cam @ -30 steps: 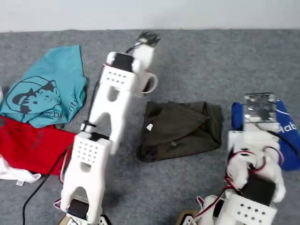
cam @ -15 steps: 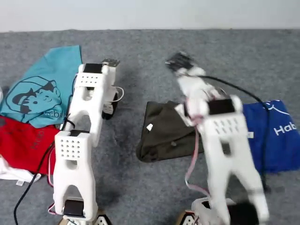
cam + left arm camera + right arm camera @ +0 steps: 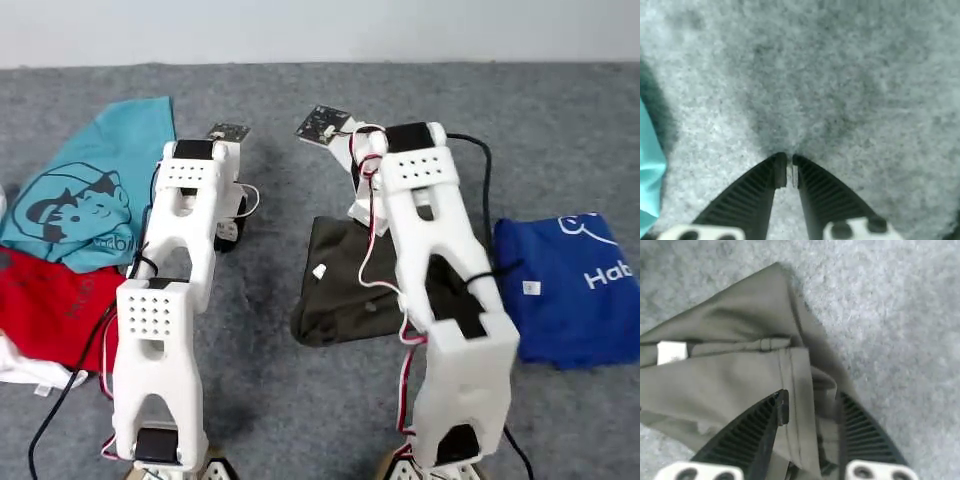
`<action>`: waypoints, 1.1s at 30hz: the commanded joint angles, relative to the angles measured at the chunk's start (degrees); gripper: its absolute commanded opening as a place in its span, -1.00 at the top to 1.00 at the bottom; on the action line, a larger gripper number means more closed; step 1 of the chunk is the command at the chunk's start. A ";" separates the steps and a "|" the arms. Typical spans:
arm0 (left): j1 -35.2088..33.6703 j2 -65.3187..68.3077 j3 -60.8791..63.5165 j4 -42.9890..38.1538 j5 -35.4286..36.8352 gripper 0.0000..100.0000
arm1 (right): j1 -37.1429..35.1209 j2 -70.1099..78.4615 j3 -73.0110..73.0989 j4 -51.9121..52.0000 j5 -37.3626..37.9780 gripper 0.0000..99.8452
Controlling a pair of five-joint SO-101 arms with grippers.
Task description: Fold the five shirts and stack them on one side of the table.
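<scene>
Dark olive shirt point(image 3: 340, 290), the garment in work, lies half-folded at the centre of the grey desk point(image 3: 520, 130), partly covered in the high view by the right arm. It lies close beside the folded blue shirt point(image 3: 570, 290) on the right. The unfolded teal shirt point(image 3: 100, 190), red shirt point(image 3: 50, 305) and white shirt point(image 3: 30, 372) overlap at the left edge.

Handling (judged): the cloth is light, limp and unlikely to slip. It will drape and drag across the napped desk rather than hold its shape, and stacked layers may slide apart when lifted. The best hold is a pinch through all layers at a seamed edge or corner, not on the flat middle.

Orientation: the long axis of the bundle runs across the desk, from left to right. Its white neck label point(image 3: 319, 271) lies toward the left end, and a pointed corner faces the far edge.

Right gripper point(image 3: 812, 401): jaws spread, straddling a stitched fold of the olive shirt near that corner, gripping nothing as yet.

Left gripper point(image 3: 787, 167): jaws pressed together with nothing between them, over bare desk beside the teal shirt.
</scene>
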State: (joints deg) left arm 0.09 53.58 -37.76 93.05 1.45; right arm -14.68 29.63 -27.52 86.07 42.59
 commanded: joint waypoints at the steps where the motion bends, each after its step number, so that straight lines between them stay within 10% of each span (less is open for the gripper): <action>1: 0.09 0.44 -0.48 -0.79 -0.26 0.92 | -0.40 2.51 -5.71 0.48 0.79 0.58; 33: 0.09 0.88 -0.48 -0.88 -0.09 0.92 | -1.80 12.62 -12.75 4.18 4.92 0.98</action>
State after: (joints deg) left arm 0.09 53.67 -37.76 93.05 1.54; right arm -18.11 42.64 -36.22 87.03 46.99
